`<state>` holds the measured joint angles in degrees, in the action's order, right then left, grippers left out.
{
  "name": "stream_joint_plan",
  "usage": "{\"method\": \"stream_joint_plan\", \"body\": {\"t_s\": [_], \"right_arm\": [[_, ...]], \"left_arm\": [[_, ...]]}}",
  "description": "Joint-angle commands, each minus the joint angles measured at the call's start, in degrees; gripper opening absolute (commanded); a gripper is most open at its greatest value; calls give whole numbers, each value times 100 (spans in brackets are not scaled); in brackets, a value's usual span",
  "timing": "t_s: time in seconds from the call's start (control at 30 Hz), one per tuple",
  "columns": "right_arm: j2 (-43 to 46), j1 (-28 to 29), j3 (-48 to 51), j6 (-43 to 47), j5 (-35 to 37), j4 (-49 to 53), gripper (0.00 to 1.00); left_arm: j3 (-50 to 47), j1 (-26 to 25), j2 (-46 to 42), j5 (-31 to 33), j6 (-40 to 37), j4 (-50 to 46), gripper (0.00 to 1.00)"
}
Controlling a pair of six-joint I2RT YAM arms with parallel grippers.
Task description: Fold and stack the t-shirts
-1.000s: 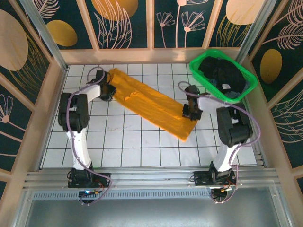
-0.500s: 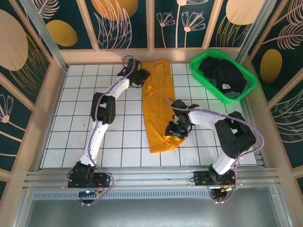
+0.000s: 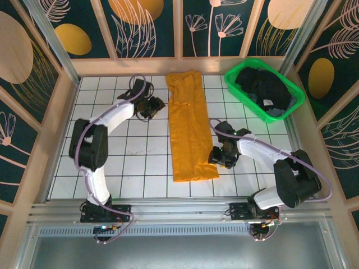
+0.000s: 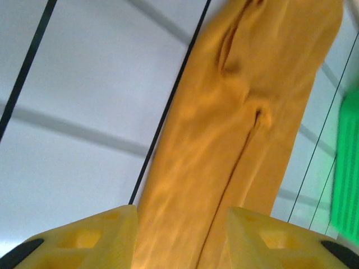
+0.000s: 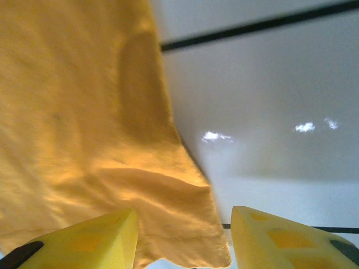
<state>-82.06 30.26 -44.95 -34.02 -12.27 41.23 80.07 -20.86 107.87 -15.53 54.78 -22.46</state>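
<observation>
One of the t-shirts (image 3: 188, 126), bright orange-yellow, lies folded into a long narrow strip running from the back of the white tiled table toward the front. My left gripper (image 3: 159, 105) hovers just left of its far end, open and holding nothing. Seen from the left wrist, the t-shirt (image 4: 224, 140) stretches away beyond the parted yellow fingers (image 4: 106, 235) of the left gripper (image 4: 179, 214). My right gripper (image 3: 216, 157) is open beside the strip's near right edge. From the right wrist, the t-shirt's hem corner (image 5: 185, 235) lies flat between and beyond the right gripper (image 5: 184, 216) fingers, not gripped.
A green plastic basket (image 3: 233, 83) with dark clothes (image 3: 263, 87) stands at the back right, its edge also at the left wrist view's right side (image 4: 348, 168). Wooden walls enclose the table on three sides. Bare tiles lie left and right of the strip.
The shirt swung from a diagonal lie to a straight strip across the table's depth. Both grippers opened, let go of the cloth and drew off to its sides.
</observation>
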Motion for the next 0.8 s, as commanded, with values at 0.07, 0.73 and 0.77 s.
{"method": "stream_joint_plan", "body": {"t_s": [0.07, 0.73, 0.77], "right_arm": [[-316, 333, 100, 263, 75, 229, 48], [-492, 963, 211, 30, -671, 43, 0], [-479, 985, 230, 12, -724, 26, 0]], "left_arm": [[-1409, -469, -739, -398, -1144, -1205, 45], [-2303, -2810, -1129, -1208, -1048, -1650, 47], [-2294, -2863, -1058, -1217, -1054, -1684, 47]]}}
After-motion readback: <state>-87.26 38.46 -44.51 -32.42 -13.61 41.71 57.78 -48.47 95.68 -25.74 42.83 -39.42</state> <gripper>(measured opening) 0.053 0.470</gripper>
